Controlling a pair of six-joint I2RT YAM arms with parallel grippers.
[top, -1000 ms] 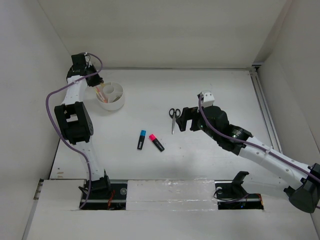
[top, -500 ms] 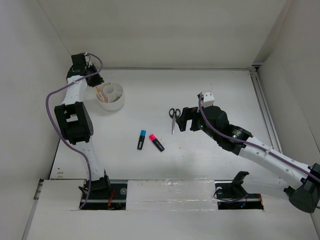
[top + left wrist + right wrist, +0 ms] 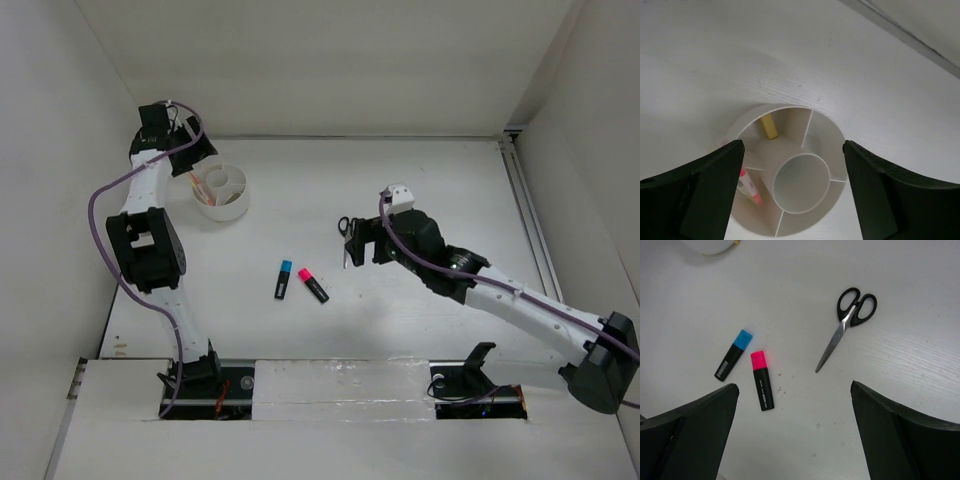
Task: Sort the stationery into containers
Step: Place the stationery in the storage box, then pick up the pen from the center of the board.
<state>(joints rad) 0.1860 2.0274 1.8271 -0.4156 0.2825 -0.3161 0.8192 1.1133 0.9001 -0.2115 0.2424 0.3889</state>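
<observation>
In the top view, the white bowl [image 3: 222, 190] sat near the far left corner of the surface [image 3: 420, 170], with the left jaws just above its far left rim. The scissors [image 3: 345, 228] lay mid-surface, partly under the right jaws. The blue-capped highlighter [image 3: 284, 279] and the pink-capped highlighter [image 3: 313, 285] lay side by side nearer the near edge, well apart from the bowl. In the left wrist view, the left jaws stood open and empty on either side of the bowl [image 3: 790, 108]. A yellow pen [image 3: 770, 126] and a pink pen [image 3: 751, 187] were each in a separate outer compartment. In the right wrist view, the right jaws were spread wide and held nothing. The scissors [image 3: 847, 325] lay ahead of them and a little right of the gap, handles farthest away and tip slanting back toward the left. Both highlighters [image 3: 733, 361] [image 3: 762, 380] lay off to the left. The right arm looked far the nearer to the scissors, and its jaws would probably need to close across that slanted axis.
</observation>
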